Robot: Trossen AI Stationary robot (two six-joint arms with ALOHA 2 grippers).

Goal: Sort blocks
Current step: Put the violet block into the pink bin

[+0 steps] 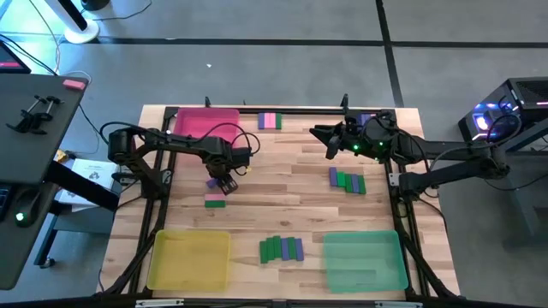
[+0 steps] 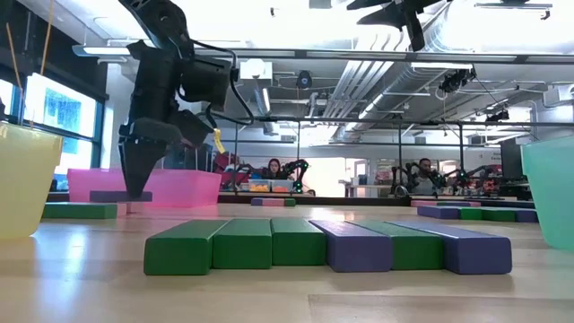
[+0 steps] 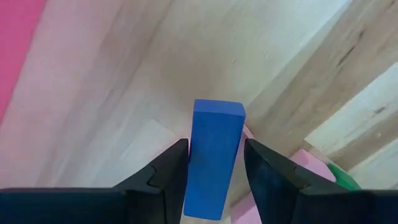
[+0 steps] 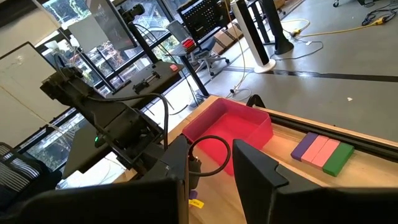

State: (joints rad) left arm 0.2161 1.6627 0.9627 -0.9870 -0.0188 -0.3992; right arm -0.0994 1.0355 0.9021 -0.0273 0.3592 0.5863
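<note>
A purple-blue block (image 3: 214,155) lies on the left half of the table, beside a pink block (image 1: 214,196) and a green block (image 1: 215,204). My left gripper (image 1: 224,181) points straight down over it and is shut on it. It also shows in the low view, with the left gripper (image 2: 134,184) above the block (image 2: 121,196). My right gripper (image 1: 329,137) hangs high over the far right part of the table. It points toward the left and is open, with nothing between its fingers (image 4: 255,174). My left gripper pinches the purple-blue block's two long sides (image 3: 198,155) between its two fingers (image 3: 171,165). The fingers come from above, pointing down, and lie across the block. The block sits level and low beside the pink block; whether it is clear of the table I cannot tell.
A pink tray (image 1: 205,122) stands at the far left, a yellow tray (image 1: 190,259) at the near left and a green tray (image 1: 364,259) at the near right. Block groups lie at the far edge (image 1: 269,121), at the right (image 1: 347,180) and at the near middle (image 1: 282,249).
</note>
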